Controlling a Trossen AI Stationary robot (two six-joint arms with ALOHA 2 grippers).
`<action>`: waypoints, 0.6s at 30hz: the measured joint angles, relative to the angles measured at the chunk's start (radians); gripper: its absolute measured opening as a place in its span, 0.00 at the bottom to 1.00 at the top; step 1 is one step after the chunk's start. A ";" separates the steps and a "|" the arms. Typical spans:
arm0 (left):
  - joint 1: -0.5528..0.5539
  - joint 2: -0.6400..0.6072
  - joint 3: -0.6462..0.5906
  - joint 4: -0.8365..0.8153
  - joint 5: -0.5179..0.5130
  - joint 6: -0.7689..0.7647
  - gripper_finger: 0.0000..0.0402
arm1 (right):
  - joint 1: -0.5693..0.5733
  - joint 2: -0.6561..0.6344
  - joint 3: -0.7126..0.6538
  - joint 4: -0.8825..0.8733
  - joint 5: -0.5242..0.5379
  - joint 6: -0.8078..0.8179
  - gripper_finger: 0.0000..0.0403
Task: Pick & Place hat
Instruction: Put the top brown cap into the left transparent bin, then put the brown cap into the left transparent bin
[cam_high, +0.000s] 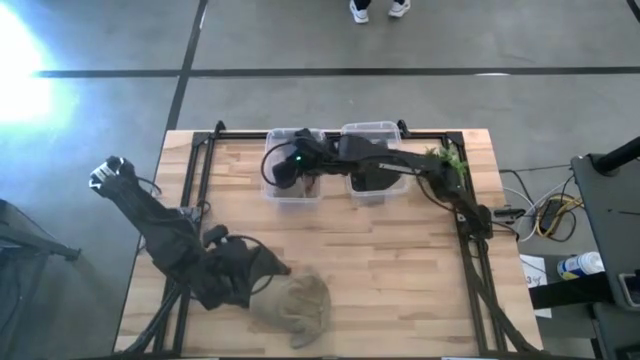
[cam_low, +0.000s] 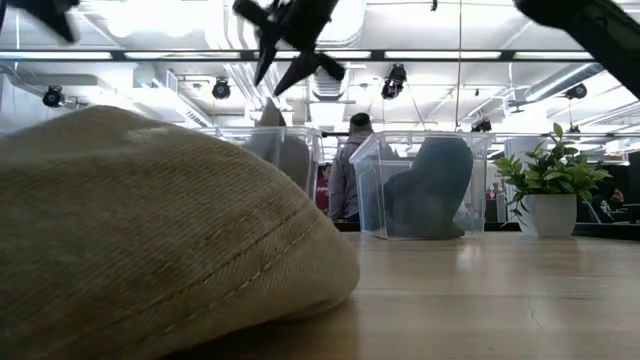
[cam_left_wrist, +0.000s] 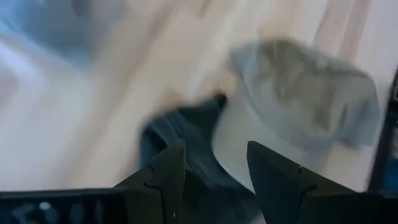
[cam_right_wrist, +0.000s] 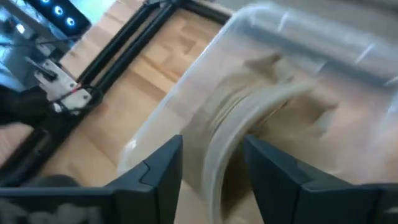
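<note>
A khaki hat (cam_high: 298, 305) lies crown up on the wooden table near its front edge; it fills the low view's foreground (cam_low: 150, 230). My left gripper (cam_high: 276, 268) is open just beside the hat's far left edge, and the hat shows ahead of its fingers (cam_left_wrist: 298, 106). My right gripper (cam_high: 285, 165) is open above the left clear bin (cam_high: 293, 197), fingers pointing down (cam_low: 285, 65). That bin holds a tan hat (cam_right_wrist: 273, 118). The right clear bin (cam_low: 420, 185) holds a blue hat (cam_low: 432, 180).
A potted plant (cam_high: 450, 160) stands at the far right corner, beside the right bin. Black frame rails (cam_high: 480, 270) run along the table's left, right and far edges. A person (cam_low: 352, 170) stands beyond the table. Bare wood lies between the bins and the khaki hat.
</note>
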 joint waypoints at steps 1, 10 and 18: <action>-0.004 0.000 -0.025 0.029 0.032 -0.036 0.41 | 0.009 -0.016 0.000 -0.016 0.013 -0.039 0.43; -0.049 0.000 -0.316 0.565 0.197 -0.363 0.41 | 0.164 -0.131 -0.002 -0.152 0.017 -0.130 0.48; -0.091 0.000 -0.478 0.729 0.185 -0.618 0.41 | 0.351 -0.108 -0.081 -0.231 -0.090 0.106 0.48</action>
